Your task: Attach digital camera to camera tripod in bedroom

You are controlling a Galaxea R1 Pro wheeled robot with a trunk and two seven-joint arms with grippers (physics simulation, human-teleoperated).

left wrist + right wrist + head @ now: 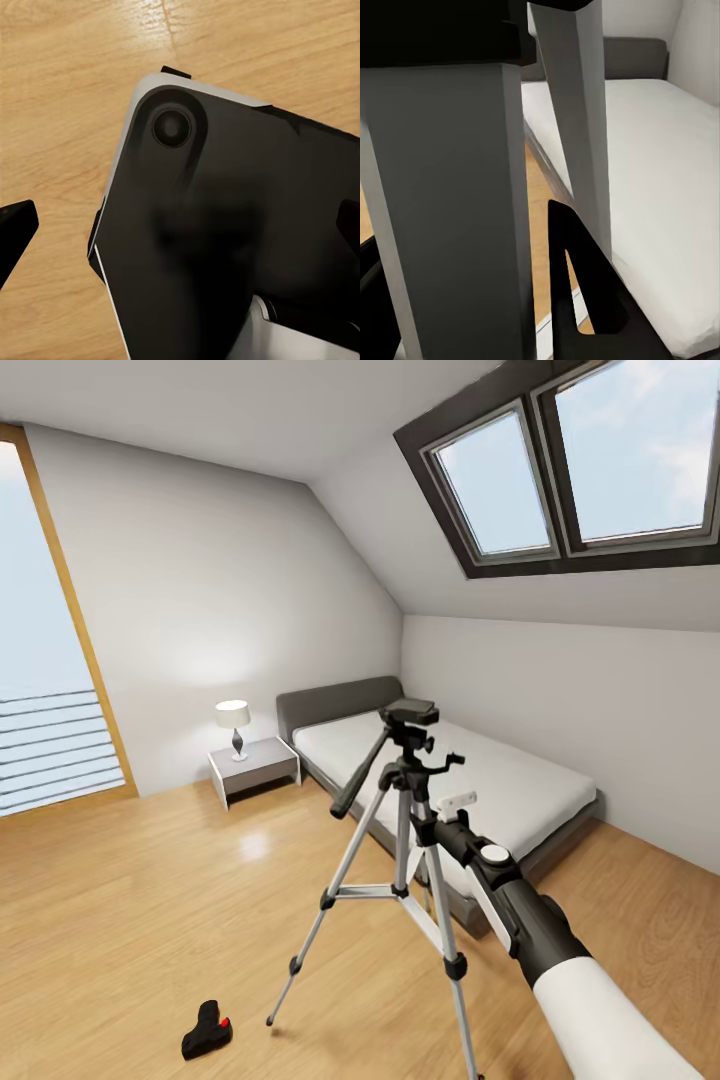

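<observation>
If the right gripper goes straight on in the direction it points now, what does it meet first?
Most likely the camera tripod: its silver legs stand right before the right gripper. Behind them lies the bed. Depth is hard to judge.

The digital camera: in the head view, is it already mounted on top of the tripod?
No, the digital camera lies on the wood floor near a foot of the camera tripod, whose head is bare.

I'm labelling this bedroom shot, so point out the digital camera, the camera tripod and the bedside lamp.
digital camera (207,1031), head view, on its black body, lying on the wood floor.
camera tripod (404,838), head view, on its silver centre column below the black head.
bedside lamp (233,714), head view, on its white shade.
</observation>
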